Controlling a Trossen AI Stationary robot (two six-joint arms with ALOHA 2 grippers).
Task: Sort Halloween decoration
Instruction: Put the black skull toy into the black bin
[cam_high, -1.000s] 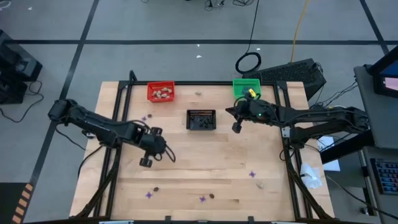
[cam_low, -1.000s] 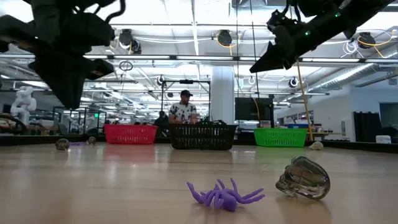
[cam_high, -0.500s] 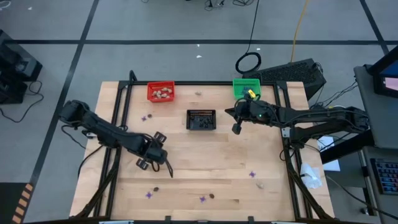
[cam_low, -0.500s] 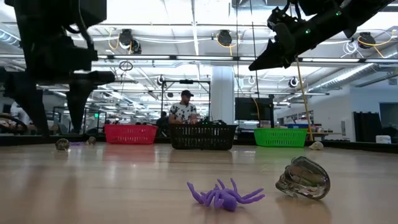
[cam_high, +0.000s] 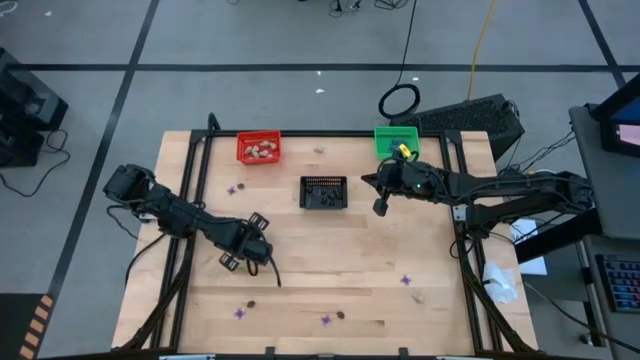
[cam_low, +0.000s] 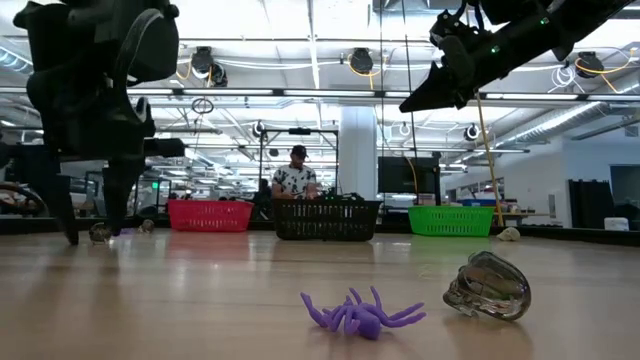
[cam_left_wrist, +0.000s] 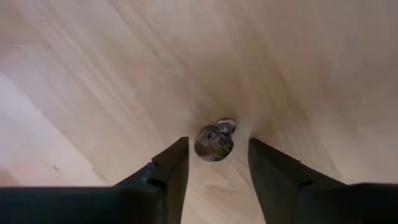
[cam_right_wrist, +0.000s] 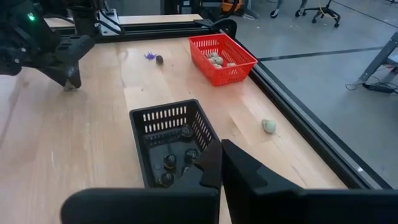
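The left gripper (cam_left_wrist: 213, 163) is open around a dark skull trinket (cam_left_wrist: 214, 142) near the table's (cam_high: 330, 270) left edge.

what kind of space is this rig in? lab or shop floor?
Probably a large open robotics lab or workshop. The low view shows exposed ceiling ducting and hanging lights, other workstations, and a person working behind the wooden table. The high view shows a grey floor with taped lines.
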